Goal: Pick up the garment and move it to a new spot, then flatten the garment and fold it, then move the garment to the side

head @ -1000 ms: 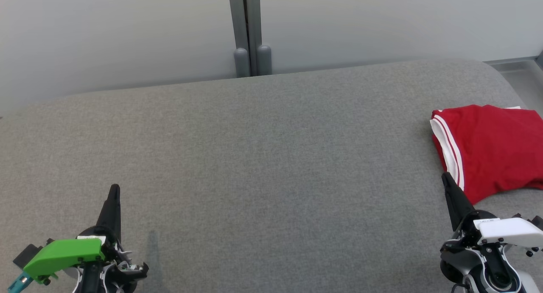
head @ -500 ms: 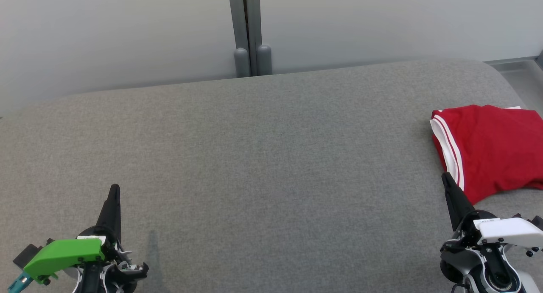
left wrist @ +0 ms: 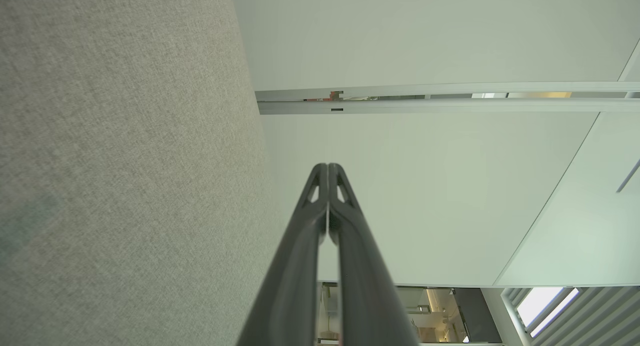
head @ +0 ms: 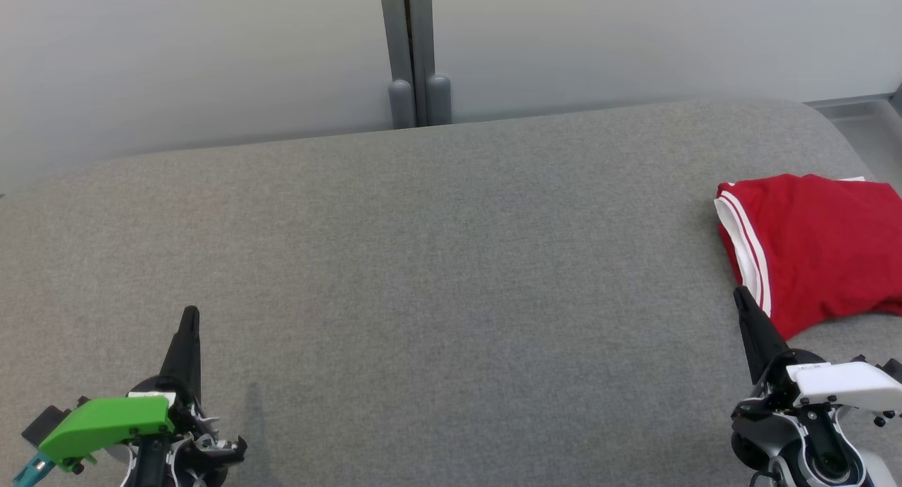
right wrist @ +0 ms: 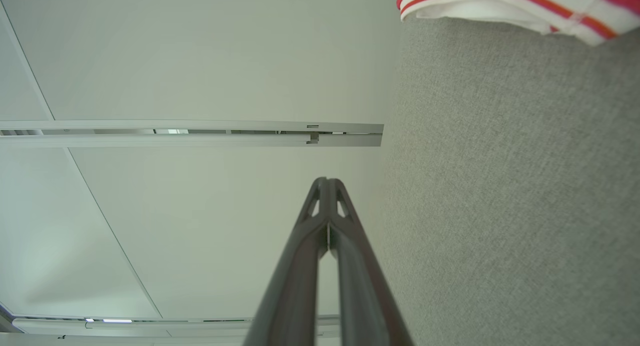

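The red garment (head: 817,247) lies at the right edge of the gray surface (head: 423,261). It looks folded into a flat bundle with a white, striped band along its left side. The left gripper (head: 189,312) hangs over the near left part of the surface, well apart from the garment. Its two fingers are pressed together and hold nothing. The right gripper (head: 740,293) is pressed together too and is empty. Its tip is just beside the near corner of the garment.

That closeness is the risk. If the right gripper pushes forward, its pointed tip could catch the striped band and pull the fold open. A shove to the right could slide the bundle off the edge, since it already lies so near it.

The garment is soft, thin cloth that would flop and crease with ease. The surface looks like rough, woolly fabric with rounded far corners. The fingers are dark, long, hard and narrow, ending in a point.
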